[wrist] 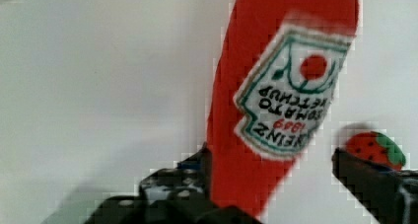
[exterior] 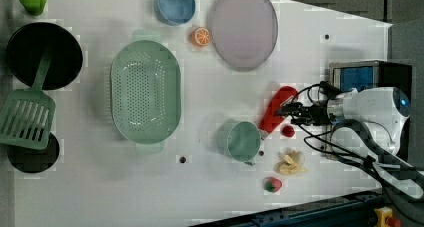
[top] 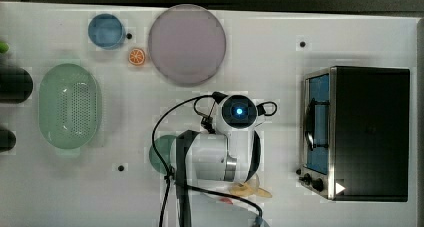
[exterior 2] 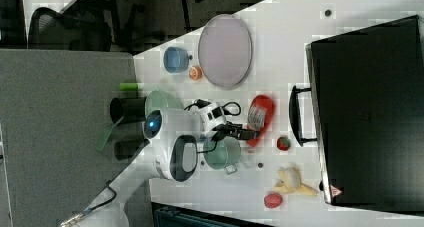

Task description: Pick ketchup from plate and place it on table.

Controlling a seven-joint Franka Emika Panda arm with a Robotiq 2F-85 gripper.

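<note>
Though the pincer [wrist: 268,184] hides its lower end, ketchup [wrist: 276,86] shows.

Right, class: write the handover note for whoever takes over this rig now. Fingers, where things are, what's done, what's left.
Gripper: fingers open, either side of the slim red ketchup bottle, apparently released.
Bottle: lying on the white table, beside the green metal cup and small strawberry.
Round lilac-grey plate: empty.
Done: bottle moved off the plate onto the table.
Left: withdraw the arm.

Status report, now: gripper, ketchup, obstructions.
Gripper open, straddling slim red ketchup bottle. Bottle lying on white table, off lilac-grey plate. Small red strawberry alongside.
</note>
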